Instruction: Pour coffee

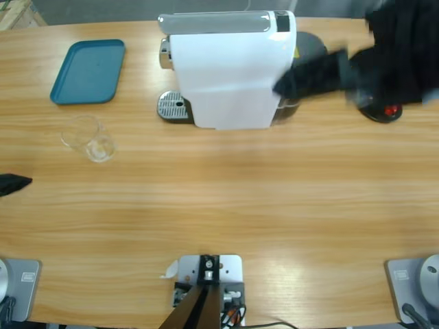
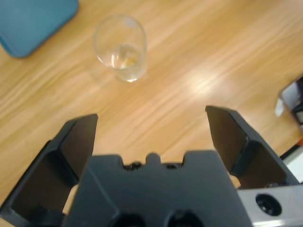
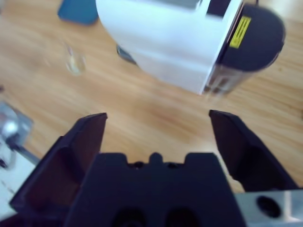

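A small clear drinking glass stands on the wooden table left of the white coffee machine. The glass looks empty; coffee is out of view. My left gripper is open, a short way from the glass and pointing at it, with nothing between its jaws. Only its black tip shows at the left edge of the high view. My right gripper is open and empty, facing the machine. From above, the right gripper sits by the machine's right side.
A teal tray lies at the back left. The machine's metal drip grate juts out on its left. A black stand with a red piece sits at the back right, partly under the right arm.
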Robot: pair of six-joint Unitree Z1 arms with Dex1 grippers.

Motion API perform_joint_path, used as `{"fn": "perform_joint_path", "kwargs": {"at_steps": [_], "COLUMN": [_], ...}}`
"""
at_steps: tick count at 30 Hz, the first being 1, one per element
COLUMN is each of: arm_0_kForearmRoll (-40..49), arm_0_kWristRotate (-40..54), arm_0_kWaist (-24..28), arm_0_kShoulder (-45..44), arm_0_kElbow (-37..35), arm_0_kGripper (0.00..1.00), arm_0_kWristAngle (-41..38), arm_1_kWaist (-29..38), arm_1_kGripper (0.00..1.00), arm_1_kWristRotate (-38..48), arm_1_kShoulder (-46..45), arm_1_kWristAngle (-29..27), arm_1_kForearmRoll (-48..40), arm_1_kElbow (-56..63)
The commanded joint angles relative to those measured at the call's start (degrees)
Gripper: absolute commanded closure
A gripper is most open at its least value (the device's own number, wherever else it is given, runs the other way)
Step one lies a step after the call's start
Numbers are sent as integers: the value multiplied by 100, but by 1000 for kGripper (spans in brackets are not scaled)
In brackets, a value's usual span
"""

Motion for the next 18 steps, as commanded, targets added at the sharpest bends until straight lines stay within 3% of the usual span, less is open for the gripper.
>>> {"fn": "perform_joint_path", "kwargs": {"at_steps": [1, 8, 12, 18], "arm_0_kForearmRoll": [-766, -2607, -2897, -2912], "arm_0_kWristRotate": [1100, 1759, 1718, 1753], "arm_0_kWaist": [406, 1109, 1638, 1727], "arm_0_kShoulder": [417, 644, 828, 637], "arm_0_kElbow": [228, 1386, 1500, 1678], "arm_0_kGripper": [0, 0, 0, 0], "arm_0_kWristAngle": [-315, -262, -579, -1588], "arm_1_kWaist": [-4, -4, -4, -4], "arm_1_kGripper": [0, 0, 0, 0], "arm_1_kWristRotate": [-449, -456, -456, -456], "arm_1_kShoulder": [-619, -854, -916, -675], "arm_1_kWristAngle": [351, 622, 685, 724], "arm_1_kForearmRoll": [82, -357, -821, -1394], "arm_1_kElbow": [922, 1648, 2130, 2408]}}
